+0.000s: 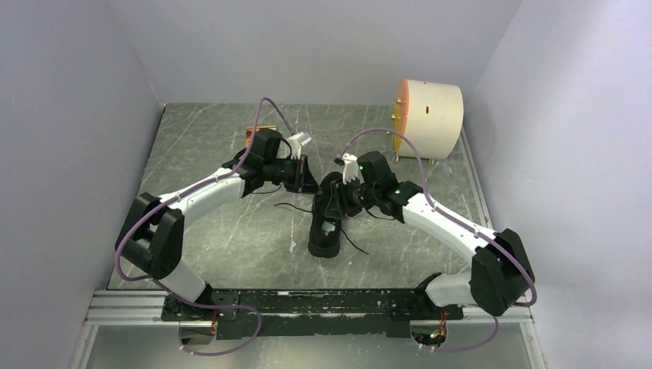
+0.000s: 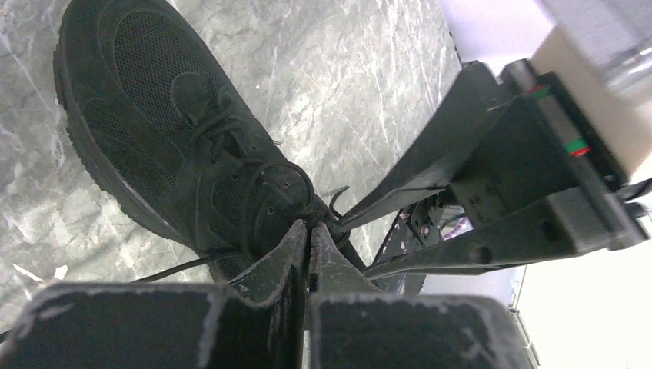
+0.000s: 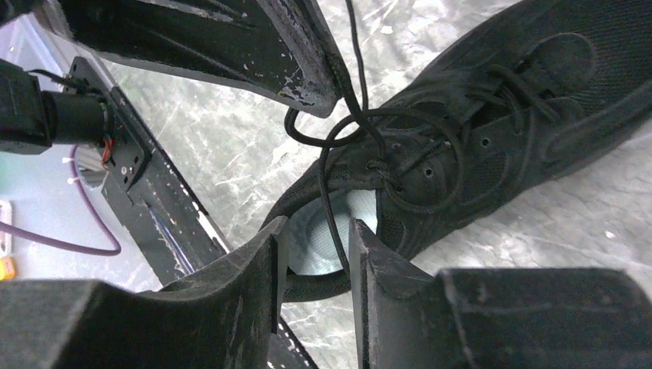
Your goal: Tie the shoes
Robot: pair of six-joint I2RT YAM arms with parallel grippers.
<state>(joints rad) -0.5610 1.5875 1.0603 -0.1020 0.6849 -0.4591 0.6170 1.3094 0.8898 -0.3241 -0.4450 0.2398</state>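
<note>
mid-knot: the left tool (image 2: 310, 231) is pinched shut on a thin black lace (image 3: 315, 144) above the all-black knit sneaker (image 2: 154, 115). the right tool (image 3: 315, 250), slightly parted, straddles another strand (image 3: 331, 231) without gripping; it probably needs to close and pull next.

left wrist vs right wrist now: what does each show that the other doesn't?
Left wrist only: red and green marks on the right gripper's housing. Right wrist only: pale insole, a lace running between the right gripper's parted fingers, purple cable. Both: left gripper shut by the top eyelets, sneaker, laces, marbled table.
</note>
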